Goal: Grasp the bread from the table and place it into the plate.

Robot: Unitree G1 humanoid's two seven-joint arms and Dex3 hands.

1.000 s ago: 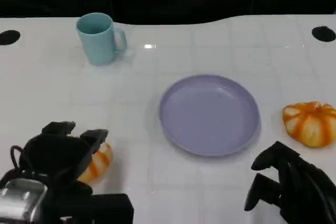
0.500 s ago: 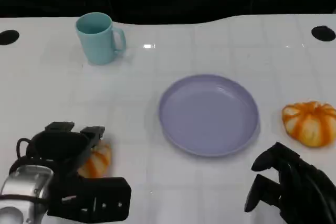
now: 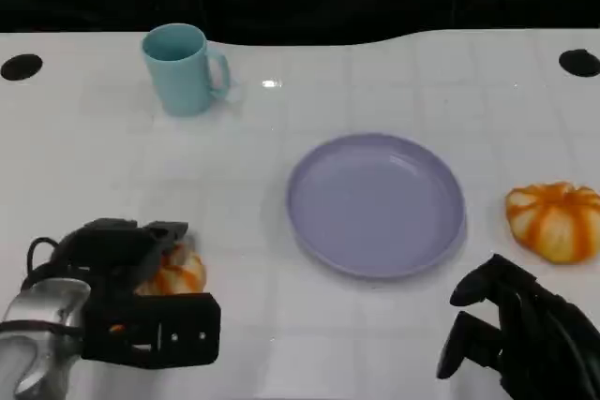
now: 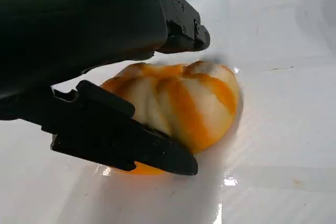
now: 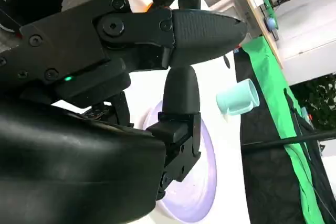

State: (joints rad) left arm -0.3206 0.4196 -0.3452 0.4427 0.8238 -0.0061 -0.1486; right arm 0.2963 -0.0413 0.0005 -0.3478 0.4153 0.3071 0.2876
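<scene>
With its fingers (image 4: 126,140) still wide on either side of the bread (image 3: 176,274), the left robot hand (image 3: 131,274) starts to close on it low on the worktop (image 3: 281,185). The purple plate (image 3: 375,203) lies ahead and to that hand's right, well apart. The right robot hand (image 3: 511,330) hangs nearly closed, holding nothing; a second bread (image 3: 555,220) sits just beyond it.

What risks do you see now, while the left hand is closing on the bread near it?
The left hand has fingers on both sides of the bread, which lies on the glossy table; it may slide away or be squashed. A second bread lies beyond the empty plate, so the targets might be confused.
</scene>
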